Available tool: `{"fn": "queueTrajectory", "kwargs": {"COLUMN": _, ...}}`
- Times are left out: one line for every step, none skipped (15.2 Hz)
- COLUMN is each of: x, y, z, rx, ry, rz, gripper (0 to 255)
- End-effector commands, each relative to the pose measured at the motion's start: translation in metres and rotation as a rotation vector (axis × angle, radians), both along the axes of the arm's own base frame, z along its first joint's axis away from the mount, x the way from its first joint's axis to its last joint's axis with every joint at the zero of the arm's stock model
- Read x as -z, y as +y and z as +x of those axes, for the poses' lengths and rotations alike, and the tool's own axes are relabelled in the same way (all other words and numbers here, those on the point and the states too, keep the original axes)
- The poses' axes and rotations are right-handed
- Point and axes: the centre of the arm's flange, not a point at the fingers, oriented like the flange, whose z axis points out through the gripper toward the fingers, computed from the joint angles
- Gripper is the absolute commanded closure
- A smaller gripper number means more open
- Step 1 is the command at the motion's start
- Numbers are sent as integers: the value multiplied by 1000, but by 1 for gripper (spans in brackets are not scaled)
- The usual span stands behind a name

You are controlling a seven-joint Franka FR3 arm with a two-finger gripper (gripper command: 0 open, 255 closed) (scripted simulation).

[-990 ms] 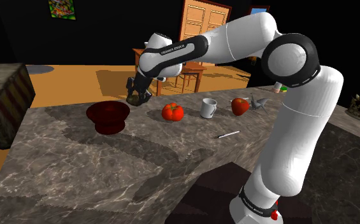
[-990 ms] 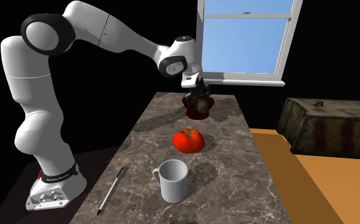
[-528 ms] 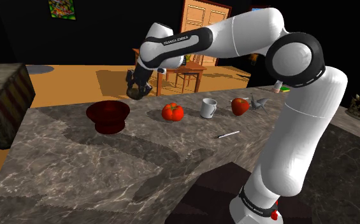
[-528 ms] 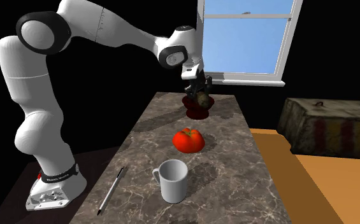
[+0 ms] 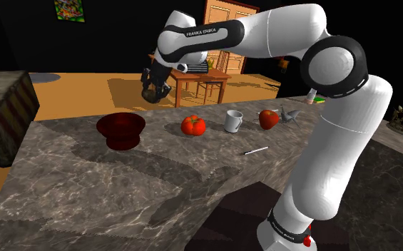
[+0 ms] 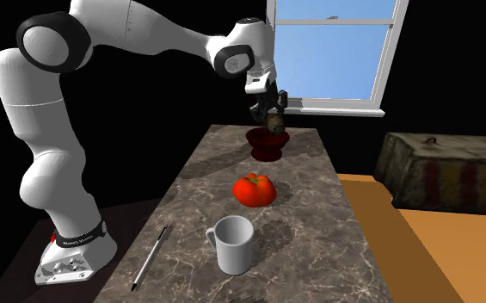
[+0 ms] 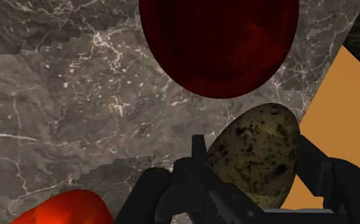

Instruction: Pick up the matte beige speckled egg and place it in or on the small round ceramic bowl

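Observation:
My black gripper is shut on a beige egg with dark speckles and hangs well above the marble counter. The egg sits clasped between the two fingers, its rounded end poking out beyond them. A dark red round bowl stands on the counter, below the gripper and toward the shoulder view's left. In the second exterior view the egg in the gripper hovers just above the bowl. In the wrist view the bowl lies just beyond the egg's tip.
A red tomato, a white mug, a red apple and a small grey figure stand in a row along the counter's far side. A pen lies nearer the stand. The counter's edge runs beside the bowl.
The gripper has risen with the egg held in it, moving higher above the counter and a little farther from the bowl. The grip has not altered.

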Motion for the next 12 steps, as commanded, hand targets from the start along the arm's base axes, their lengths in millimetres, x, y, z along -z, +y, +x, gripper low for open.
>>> {"fn": "queueTrajectory", "kwargs": {"x": -12, "y": 1, "z": 0, "rx": 0, "ry": 0, "rz": 0, "gripper": 255}}
{"fn": "queueTrajectory", "kwargs": {"x": -13, "y": 1, "z": 0, "rx": 0, "ry": 0, "rz": 0, "gripper": 255}}
{"fn": "queueTrajectory", "kwargs": {"x": -13, "y": 14, "z": 3, "rx": 0, "ry": 0, "rz": 0, "gripper": 255}}
{"fn": "queueTrajectory", "kwargs": {"x": -14, "y": 26, "z": 7, "rx": 0, "ry": 0, "rz": 0, "gripper": 255}}
{"fn": "queueTrajectory", "kwargs": {"x": -15, "y": 39, "z": 10, "rx": 0, "ry": 0, "rz": 0, "gripper": 255}}
{"fn": "queueTrajectory", "kwargs": {"x": -15, "y": 52, "z": 13, "rx": 0, "ry": 0, "rz": 0, "gripper": 255}}
{"fn": "queueTrajectory", "kwargs": {"x": -16, "y": 65, "z": 17, "rx": 0, "ry": 0, "rz": 0, "gripper": 255}}
{"fn": "queueTrajectory", "kwargs": {"x": -16, "y": 78, "z": 20, "rx": 0, "ry": 0, "rz": 0, "gripper": 255}}
{"fn": "queueTrajectory", "kwargs": {"x": -17, "y": 90, "z": 23, "rx": 0, "ry": 0, "rz": 0, "gripper": 255}}
{"fn": "queueTrajectory", "kwargs": {"x": -17, "y": 103, "z": 27, "rx": 0, "ry": 0, "rz": 0, "gripper": 255}}
{"fn": "queueTrajectory", "kwargs": {"x": -18, "y": 124, "z": 32, "rx": 0, "ry": 0, "rz": 0, "gripper": 255}}
{"fn": "queueTrajectory", "kwargs": {"x": -13, "y": 124, "z": 32, "rx": 0, "ry": 0, "rz": 0, "gripper": 255}}
